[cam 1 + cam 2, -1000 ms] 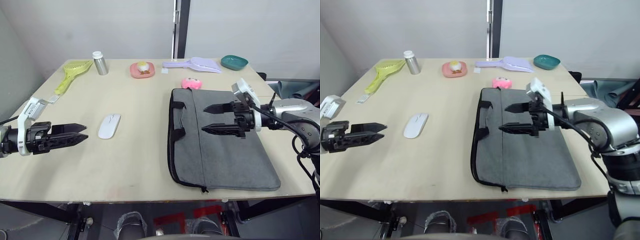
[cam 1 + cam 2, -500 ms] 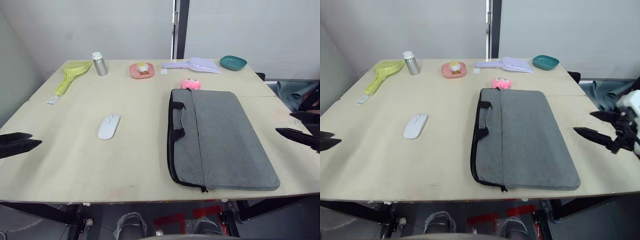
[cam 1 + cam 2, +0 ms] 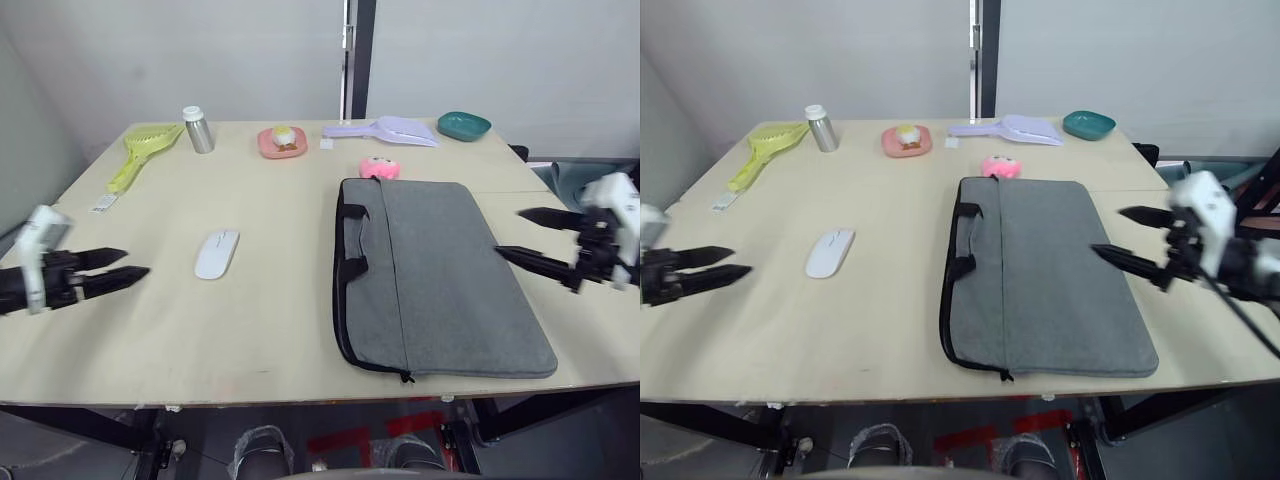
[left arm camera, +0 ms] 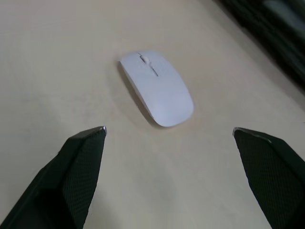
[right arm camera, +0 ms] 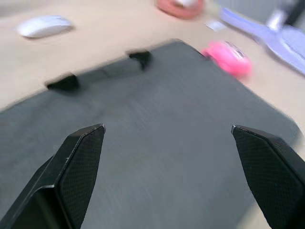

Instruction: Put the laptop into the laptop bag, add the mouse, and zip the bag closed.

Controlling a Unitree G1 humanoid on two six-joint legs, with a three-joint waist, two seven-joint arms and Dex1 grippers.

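1. The laptop bag [image 3: 440, 270] lies flat on the bench [image 3: 270, 330], pink charm [image 3: 379, 167] at its far edge.
2. The mouse [image 3: 217, 253] sits well left of it.
3. Left gripper [image 3: 122, 265] is spread, empty, pointing at the mouse.
4. Right gripper [image 3: 520, 235] is spread too, over the bag's right edge.

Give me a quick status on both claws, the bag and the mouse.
Left claw open, empty, short of the mouse. Right claw open, empty, at the laptop bag's right edge. Bag flat on the table, mouse outside it. Nothing in the way.
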